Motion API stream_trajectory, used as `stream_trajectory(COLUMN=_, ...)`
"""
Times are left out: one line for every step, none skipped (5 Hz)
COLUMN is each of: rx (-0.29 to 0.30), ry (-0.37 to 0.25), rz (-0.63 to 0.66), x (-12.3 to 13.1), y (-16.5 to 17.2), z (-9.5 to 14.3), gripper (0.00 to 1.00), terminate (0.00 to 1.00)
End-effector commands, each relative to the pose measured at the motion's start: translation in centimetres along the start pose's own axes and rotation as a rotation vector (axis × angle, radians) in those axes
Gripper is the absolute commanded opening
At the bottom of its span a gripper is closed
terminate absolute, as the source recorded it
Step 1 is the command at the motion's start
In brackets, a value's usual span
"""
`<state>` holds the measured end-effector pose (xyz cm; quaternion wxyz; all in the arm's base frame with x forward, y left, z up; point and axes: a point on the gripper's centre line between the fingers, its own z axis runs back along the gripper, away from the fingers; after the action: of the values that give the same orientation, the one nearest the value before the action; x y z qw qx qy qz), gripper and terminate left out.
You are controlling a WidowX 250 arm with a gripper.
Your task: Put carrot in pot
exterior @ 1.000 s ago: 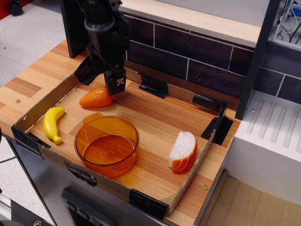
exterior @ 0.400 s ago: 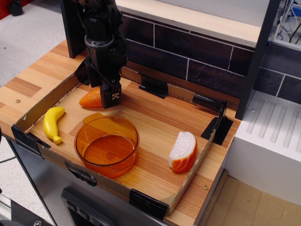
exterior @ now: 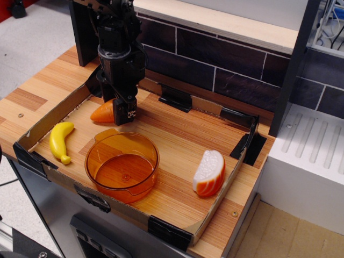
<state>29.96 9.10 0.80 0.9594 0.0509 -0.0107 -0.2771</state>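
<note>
- One shallow cardboard tray (exterior: 226, 177) with black taped corners, set on a wooden counter (exterior: 32, 91) in front of a dark brick wall (exterior: 226, 59); holds every toy listed below.
- Black robot arm (exterior: 115, 32), reaching down from the top edge over the tray's back-left part, behind the pot.
- Round translucent orange pot (exterior: 122, 166), upright and open, near the tray's front wall; small tab handle toward the back, nothing inside.
- White-and-orange sliced wedge (exterior: 209, 173), right of the pot and well apart from it, close to the tray's right wall.
- Yellow toy banana (exterior: 60, 141), left of the pot, near the tray's left wall, lying flat on the wood.
- Gripper (exterior: 124, 112), pointing down just behind the pot's back rim, lowered onto the carrot's thick end; one black finger (exterior: 129, 111) with white markings covers that end, the other hidden behind it. Cannot tell whether the jaws are pinching the carrot or merely spread around it.
- Orange carrot (exterior: 103, 111), behind the pot and just back-left of its rim, outside it, lying on the tray floor with its tapered end pointing away to the left and its thick end hidden by the finger.
</note>
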Motion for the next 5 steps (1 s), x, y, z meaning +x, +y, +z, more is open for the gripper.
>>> stream_trajectory(rx=0.078, ry=-0.093, rz=0.076, x=1.3, y=0.6, z=4.2, gripper=0.00, terminate=0.00)
stream_trajectory(rx=0.091, ry=-0.178, rz=0.135, x=1.8, y=-0.1, z=8.7, gripper=0.00, terminate=0.00)
stream_trajectory(rx=0.075, ry=-0.230, rz=0.123, x=1.3, y=-1.8, z=11.8, gripper=0.00, terminate=0.00)
stream_trajectory(rx=0.025, ry=-0.193, rz=0.024, x=0.3, y=-5.1, z=11.1, gripper=0.00, terminate=0.00)
stream_trajectory(rx=0.012, ry=-0.174, rz=-0.044, x=-0.9, y=-6.9, z=9.7, gripper=0.00, terminate=0.00)
